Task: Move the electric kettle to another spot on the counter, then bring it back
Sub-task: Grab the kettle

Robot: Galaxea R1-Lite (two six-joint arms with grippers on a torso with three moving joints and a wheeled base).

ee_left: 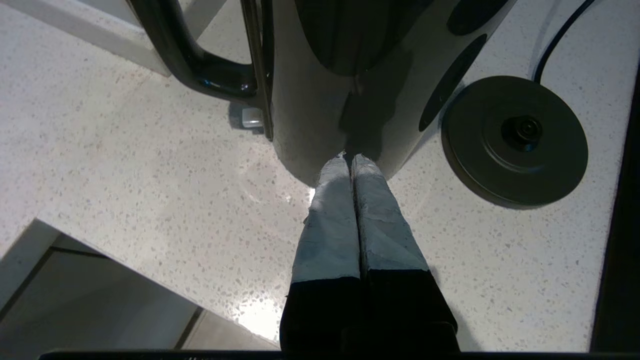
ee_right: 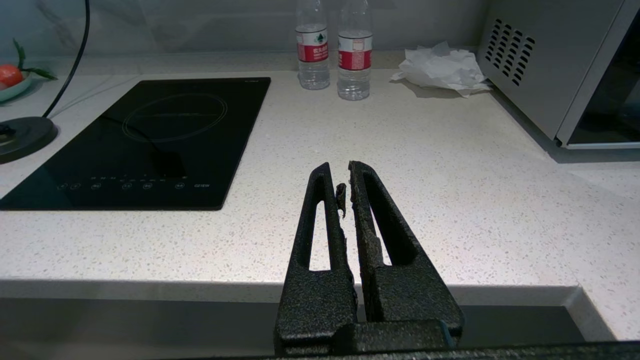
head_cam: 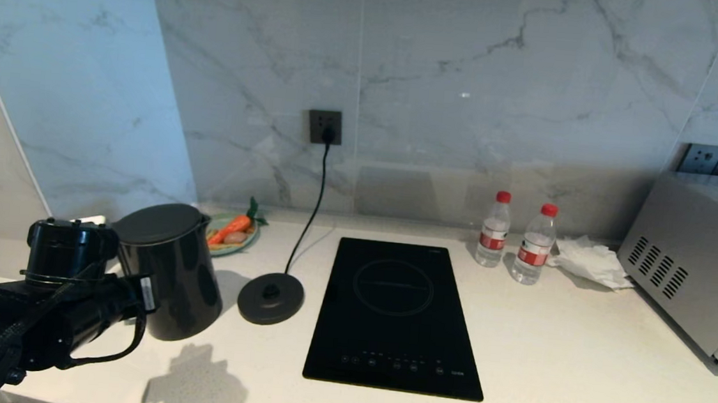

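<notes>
No legible text anywhere

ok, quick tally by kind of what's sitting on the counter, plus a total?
Kettle: 1
Kettle base: 1
Hob: 1
Water bottles: 2
Plate of vegetables: 1
Crumpled paper: 1
Microwave: 1
Total: 8

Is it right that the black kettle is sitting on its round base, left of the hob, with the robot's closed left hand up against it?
Not quite. The kettle stands on the bare counter, beside its round base, as the head view shows. It is left of the hob, with the closed left hand against it.
</notes>
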